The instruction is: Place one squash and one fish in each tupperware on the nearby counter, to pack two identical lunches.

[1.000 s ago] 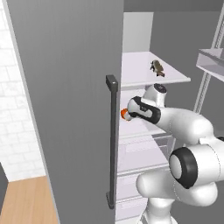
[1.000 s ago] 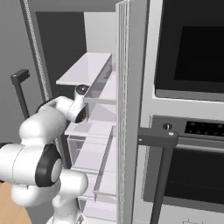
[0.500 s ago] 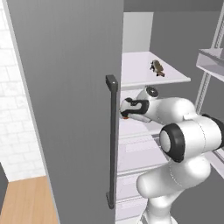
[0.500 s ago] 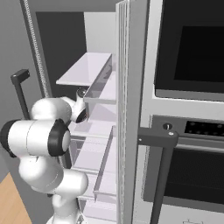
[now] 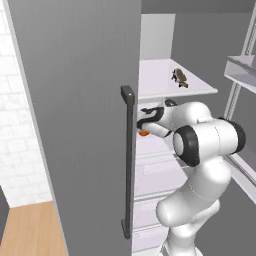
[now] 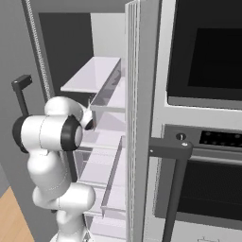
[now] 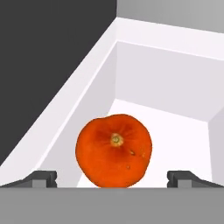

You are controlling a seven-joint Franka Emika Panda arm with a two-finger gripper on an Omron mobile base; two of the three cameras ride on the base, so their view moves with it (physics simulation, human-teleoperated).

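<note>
Jaws spread wide — the gripper [image 7: 112, 178] frames an orange-red squash [image 7: 114, 150], which sits between the two fingertips [image 7: 40, 178] and just ahead of them, on a white fridge shelf [image 7: 183, 140]. No contact shows. Above the hand, a dark fish [image 5: 180, 77] lies on the upper shelf [image 5: 155, 82] — well apart from the jaws.

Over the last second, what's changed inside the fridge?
The arm has swung left and reached deeper toward the fridge's lower shelf, bringing the gripper right up to the orange-red squash; the jaws stay wide open on either side of it, nothing gripped. The squash has not moved, and the fish still lies on the upper shelf.
</note>
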